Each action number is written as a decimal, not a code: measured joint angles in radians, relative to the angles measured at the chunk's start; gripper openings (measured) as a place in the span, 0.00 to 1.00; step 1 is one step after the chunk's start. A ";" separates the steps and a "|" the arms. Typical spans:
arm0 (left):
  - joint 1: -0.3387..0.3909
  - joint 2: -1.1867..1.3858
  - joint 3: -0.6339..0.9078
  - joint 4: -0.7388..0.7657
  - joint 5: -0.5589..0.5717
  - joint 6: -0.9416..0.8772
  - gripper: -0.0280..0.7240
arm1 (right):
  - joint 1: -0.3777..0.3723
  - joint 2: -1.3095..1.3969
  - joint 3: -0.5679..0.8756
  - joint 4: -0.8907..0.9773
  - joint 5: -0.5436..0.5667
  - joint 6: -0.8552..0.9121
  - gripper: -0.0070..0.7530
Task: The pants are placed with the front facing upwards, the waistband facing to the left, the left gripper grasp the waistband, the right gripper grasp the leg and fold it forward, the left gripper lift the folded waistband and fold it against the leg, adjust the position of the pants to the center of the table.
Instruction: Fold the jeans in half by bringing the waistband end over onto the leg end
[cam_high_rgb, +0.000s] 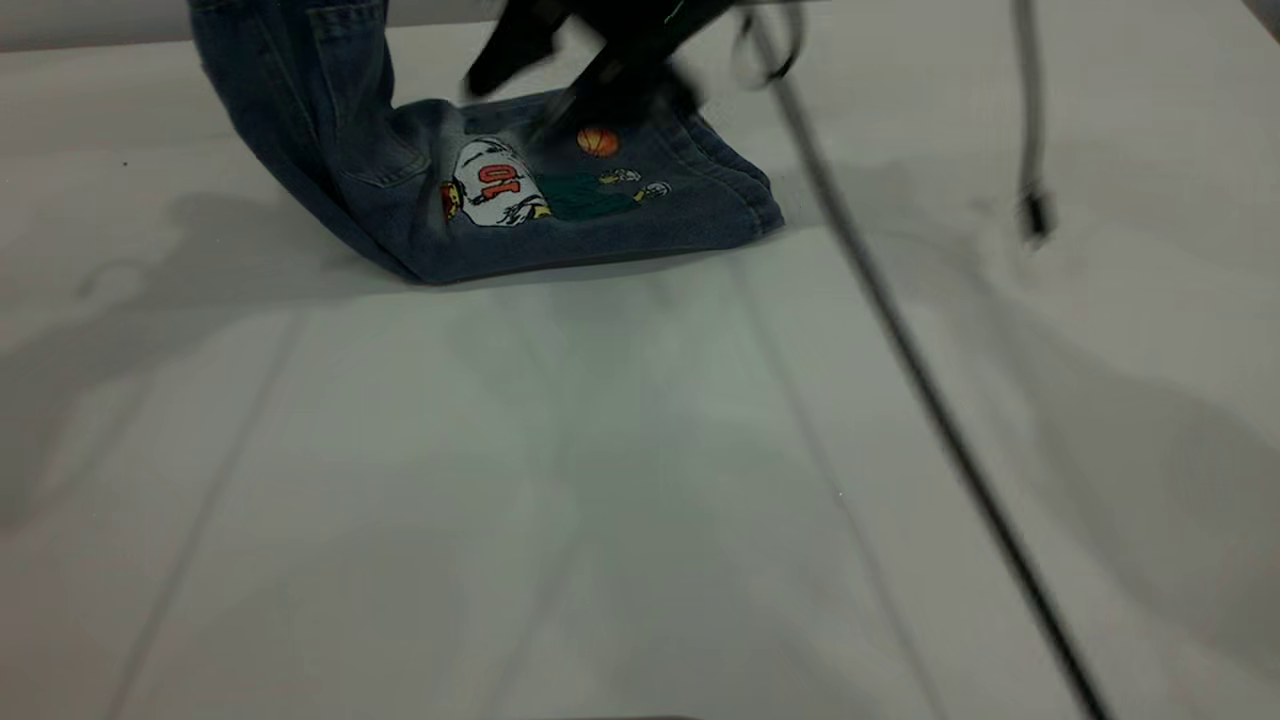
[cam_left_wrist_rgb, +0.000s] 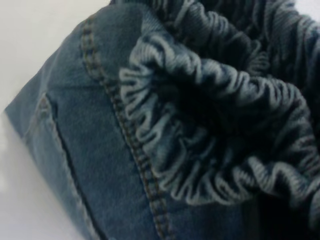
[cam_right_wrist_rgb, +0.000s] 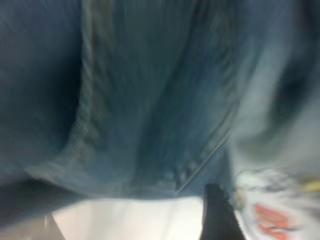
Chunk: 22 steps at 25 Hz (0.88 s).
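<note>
The pants (cam_high_rgb: 560, 210) lie at the far side of the table (cam_high_rgb: 600, 480), folded, with the cartoon print (cam_high_rgb: 500, 185) facing up. Their left end (cam_high_rgb: 290, 90) is pulled up off the table and runs out of the top of the exterior view. In the left wrist view the ruched waistband (cam_left_wrist_rgb: 210, 125) fills the picture right against my left gripper (cam_left_wrist_rgb: 280, 210), which is shut on it. My right gripper (cam_high_rgb: 550, 85) hovers blurred just above the leg by the print, jaws spread. One of its fingers (cam_right_wrist_rgb: 216, 215) shows beside the denim with nothing in it.
A thin black cable (cam_high_rgb: 900, 330) slants across the right half of the table toward the front. A second cable (cam_high_rgb: 1030, 120) hangs at the far right. Bare white tabletop stretches in front of the pants.
</note>
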 joint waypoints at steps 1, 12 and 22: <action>-0.028 0.000 0.000 0.000 -0.028 0.004 0.18 | -0.029 -0.023 0.000 -0.003 0.004 0.000 0.49; -0.321 0.159 0.000 -0.075 -0.316 0.008 0.18 | -0.211 -0.278 0.000 -0.013 0.073 -0.073 0.47; -0.367 0.357 -0.046 -0.140 -0.383 0.017 0.39 | -0.246 -0.372 -0.001 -0.049 0.169 -0.080 0.47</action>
